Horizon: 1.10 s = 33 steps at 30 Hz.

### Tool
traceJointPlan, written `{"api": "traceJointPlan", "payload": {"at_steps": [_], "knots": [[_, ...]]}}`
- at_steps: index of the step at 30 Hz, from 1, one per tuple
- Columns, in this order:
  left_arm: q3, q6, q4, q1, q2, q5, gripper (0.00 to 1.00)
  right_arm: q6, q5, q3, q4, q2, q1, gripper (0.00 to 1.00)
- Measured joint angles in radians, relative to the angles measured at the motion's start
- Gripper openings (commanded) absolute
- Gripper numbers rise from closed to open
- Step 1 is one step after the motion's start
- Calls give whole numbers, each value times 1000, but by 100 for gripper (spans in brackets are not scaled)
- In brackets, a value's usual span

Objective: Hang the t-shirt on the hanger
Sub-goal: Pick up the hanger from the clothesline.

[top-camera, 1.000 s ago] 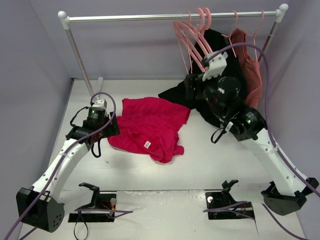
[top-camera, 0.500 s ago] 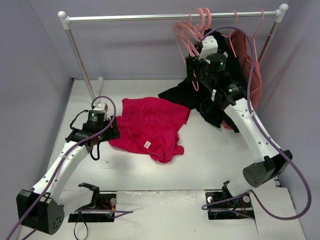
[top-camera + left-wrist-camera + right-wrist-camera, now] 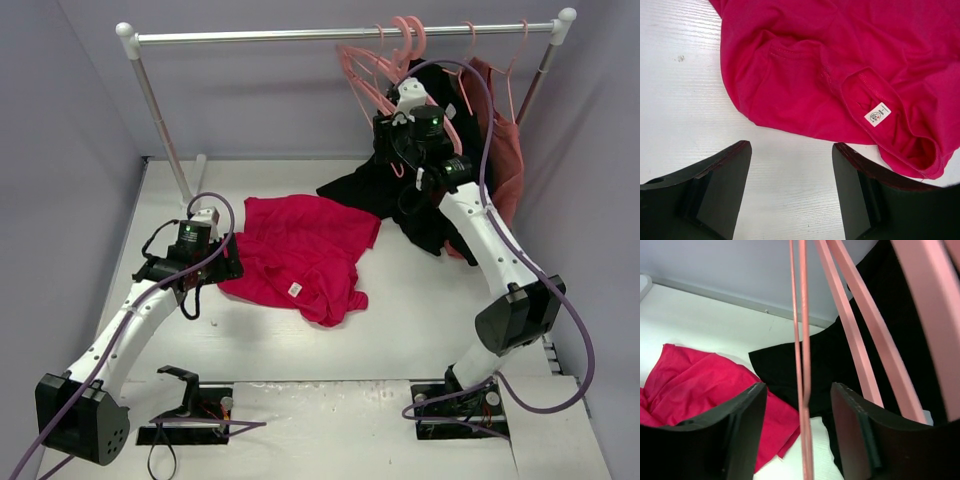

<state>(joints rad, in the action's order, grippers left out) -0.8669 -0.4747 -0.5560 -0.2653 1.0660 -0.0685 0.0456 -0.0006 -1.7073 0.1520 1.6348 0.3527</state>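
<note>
The crimson-pink t-shirt [image 3: 300,255] lies crumpled on the white table, its white neck label [image 3: 877,114] facing up. My left gripper [image 3: 226,263] is open and empty at the shirt's left edge. In the left wrist view the shirt [image 3: 840,65] lies just beyond my left gripper [image 3: 790,187], over bare table. My right gripper [image 3: 384,135] is raised among the pink hangers [image 3: 372,72] on the rail. In the right wrist view it [image 3: 799,435] is open, and the thin bars of one pink hanger [image 3: 801,340] run between its jaws without being gripped.
A metal rail [image 3: 300,34] spans the back on two posts. A black shirt [image 3: 440,200] hangs from it and trails onto the table; a rust-red sleeveless top [image 3: 506,140] hangs to its right. More thick pink hanger bars [image 3: 860,350] pass close right of my right gripper.
My right arm has moved down and shifted a little, its gripper staying among the hangers on the rail. My left gripper has barely moved.
</note>
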Motion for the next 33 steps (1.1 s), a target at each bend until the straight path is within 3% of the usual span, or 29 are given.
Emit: {"api": "traceJointPlan", "payload": {"at_steps": [7,10,14,25,33], "knots": [[0,0,-1,0,2,-10,65,-12,-32,2,-1,29,-6,29],[0,0,0,0,2,-11,66,-6,-47,2,-4,31,-6,9],[0,0,-1,0,2,-14,65,6,-67,-2,-11,31,-6,0],[0,0,-1,0,5,-14,65,61,-151,-15,-55,13,-6,0],[0,0,0,0,6,-18,65,68,-273,3,-69,-111,-6,0]]}}
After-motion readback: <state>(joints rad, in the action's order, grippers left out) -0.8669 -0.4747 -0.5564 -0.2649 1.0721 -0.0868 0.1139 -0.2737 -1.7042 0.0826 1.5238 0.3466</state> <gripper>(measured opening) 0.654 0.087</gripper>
